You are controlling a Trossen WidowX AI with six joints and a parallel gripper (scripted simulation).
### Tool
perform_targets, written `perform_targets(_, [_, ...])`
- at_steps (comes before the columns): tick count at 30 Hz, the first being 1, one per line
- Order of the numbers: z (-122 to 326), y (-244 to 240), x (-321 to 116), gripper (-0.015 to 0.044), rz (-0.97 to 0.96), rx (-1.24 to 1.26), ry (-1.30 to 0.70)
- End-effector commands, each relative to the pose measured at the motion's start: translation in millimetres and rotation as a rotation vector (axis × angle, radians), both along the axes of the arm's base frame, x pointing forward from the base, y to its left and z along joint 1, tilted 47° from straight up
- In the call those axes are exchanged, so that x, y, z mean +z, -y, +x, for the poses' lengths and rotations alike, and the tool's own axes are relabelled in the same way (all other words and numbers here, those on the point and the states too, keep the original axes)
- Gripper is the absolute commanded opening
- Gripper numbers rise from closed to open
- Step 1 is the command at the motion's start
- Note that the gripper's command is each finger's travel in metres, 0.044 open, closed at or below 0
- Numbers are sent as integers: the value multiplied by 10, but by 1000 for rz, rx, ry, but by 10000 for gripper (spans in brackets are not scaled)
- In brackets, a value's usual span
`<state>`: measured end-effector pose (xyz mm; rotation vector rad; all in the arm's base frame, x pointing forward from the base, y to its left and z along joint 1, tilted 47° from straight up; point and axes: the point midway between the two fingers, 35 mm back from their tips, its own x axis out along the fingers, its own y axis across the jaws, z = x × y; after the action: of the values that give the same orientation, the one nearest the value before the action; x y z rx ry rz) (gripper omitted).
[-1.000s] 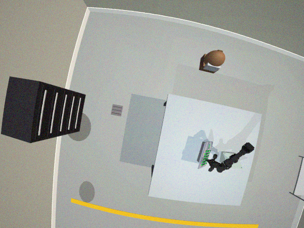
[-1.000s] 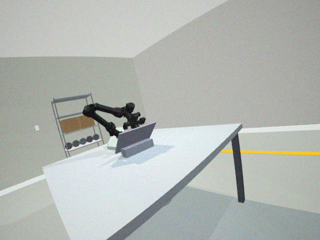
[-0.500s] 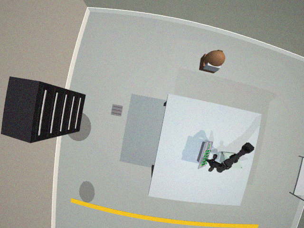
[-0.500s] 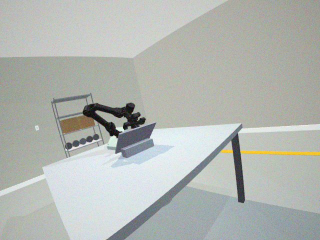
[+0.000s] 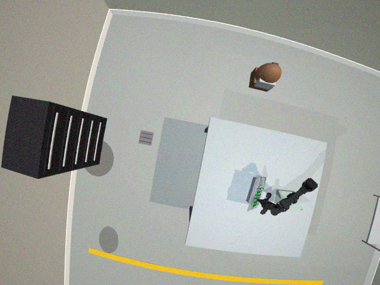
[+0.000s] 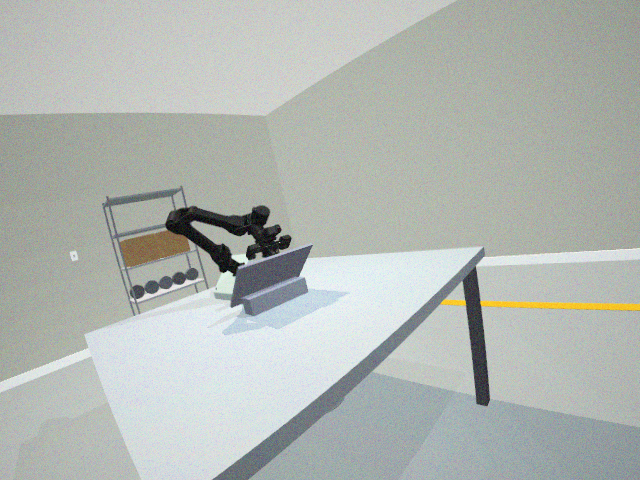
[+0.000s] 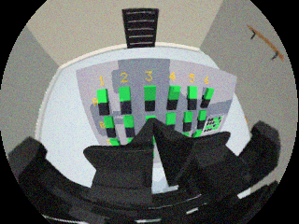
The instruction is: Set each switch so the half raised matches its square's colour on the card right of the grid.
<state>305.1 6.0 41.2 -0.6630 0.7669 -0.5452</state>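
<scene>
The tilted grey panel [image 5: 261, 179] [image 6: 271, 274] [image 7: 179, 68] stands on the table. In the wrist view it bears green and dark switches in columns 1 to 6; rows A and B show, and a lower row is partly hidden behind the fingers. The switch at A3 [image 7: 149, 98] shows green on its far half and dark on its near half. The small card [image 7: 213, 124] is at the panel's right side, its squares too small to read surely. My gripper [image 7: 151, 121] [image 5: 259, 200] is shut and empty. Its tips appear over column 3, just below B3; whether they touch is unclear.
The white table [image 5: 233, 138] [image 6: 180, 382] carries the panel and the arm. A grey support block [image 6: 276, 296] stands behind the panel. A black drawer cabinet [image 5: 25, 138] [image 7: 140, 28] and a shelf rack [image 6: 149, 232] are off the table.
</scene>
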Motion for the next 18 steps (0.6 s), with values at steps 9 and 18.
perform_targets(9, [-4, 15, -29, 0, -1, 4, -10])
perform_targets(18, [3, 23, -34, 0, -1, 4, -10])
